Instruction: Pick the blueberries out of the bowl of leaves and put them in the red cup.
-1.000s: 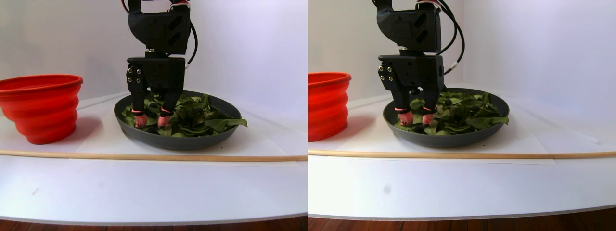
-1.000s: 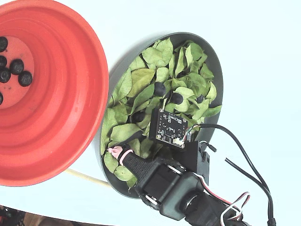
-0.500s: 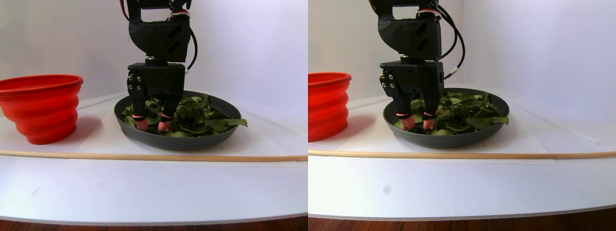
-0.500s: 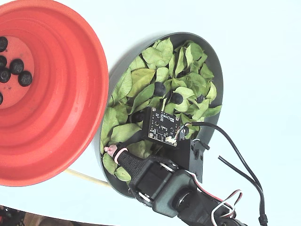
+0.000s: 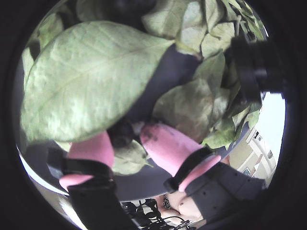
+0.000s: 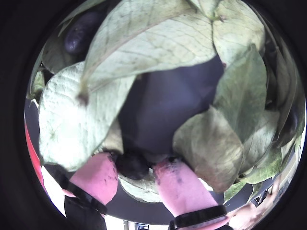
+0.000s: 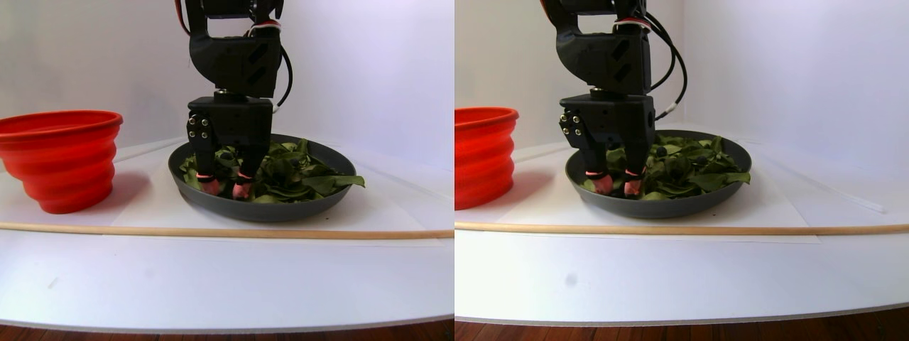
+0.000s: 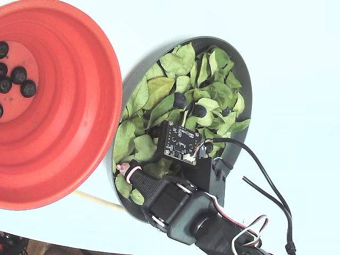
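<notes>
A: Start with the big things. Where did they sit?

B: In the fixed view the red cup [image 8: 64, 101] filled the upper left of the frame, with several blueberries already on its flat bottom at the far left edge. The bowl [image 8: 241, 69] lay just right of it, centre frame, packed with leaves [image 8: 159, 90]. In the stereo pair the cup stood at the left and the bowl at centre, close together but not touching.

A: And the arm?

B: It stood nearly upright over the lower left part of the bowl as the fixed view showed it, the gripper [image 7: 221, 187] pointing down into the leaves.

A: Was it gripping anything?

B: In both wrist views the two pink fingertips [image 6: 98, 175] sat low in the frame with a narrow gap, and one dark blueberry [image 6: 132, 164] lay right in that gap, touching or almost touching both. I would call the jaws nearly closed around it, though whether they had truly pinched it I could not tell.

A: So what did the next move depend on?

B: The berry lay directly between the tips, on the bare grey floor beside a leaf. A squeeze, then a lift, seemed all that was needed. More blueberries [image 8: 179, 99] remained near the bowl's middle.
</notes>
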{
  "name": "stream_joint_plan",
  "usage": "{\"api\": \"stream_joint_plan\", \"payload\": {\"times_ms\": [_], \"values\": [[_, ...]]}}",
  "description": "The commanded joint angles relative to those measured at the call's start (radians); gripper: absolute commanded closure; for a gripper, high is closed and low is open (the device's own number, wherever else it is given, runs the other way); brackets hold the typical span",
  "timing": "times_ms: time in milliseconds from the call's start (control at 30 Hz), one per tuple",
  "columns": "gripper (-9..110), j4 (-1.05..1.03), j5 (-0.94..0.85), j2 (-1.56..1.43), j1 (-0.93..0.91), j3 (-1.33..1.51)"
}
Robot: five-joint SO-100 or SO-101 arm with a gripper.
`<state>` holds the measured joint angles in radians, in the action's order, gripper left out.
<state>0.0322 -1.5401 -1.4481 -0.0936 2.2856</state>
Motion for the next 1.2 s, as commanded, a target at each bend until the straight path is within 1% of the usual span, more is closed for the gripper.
{"api": "stream_joint_plan", "payload": {"times_ms": [0,467,867,1167], "values": [[89,0.008,0.006,-0.005,-0.005,0.008],[91,0.021,0.006,-0.002,-0.005,0.009],[91,0.02,-0.025,-0.083,-0.003,0.014],[91,-0.018,-0.035,-0.16,0.0,0.015]]}}
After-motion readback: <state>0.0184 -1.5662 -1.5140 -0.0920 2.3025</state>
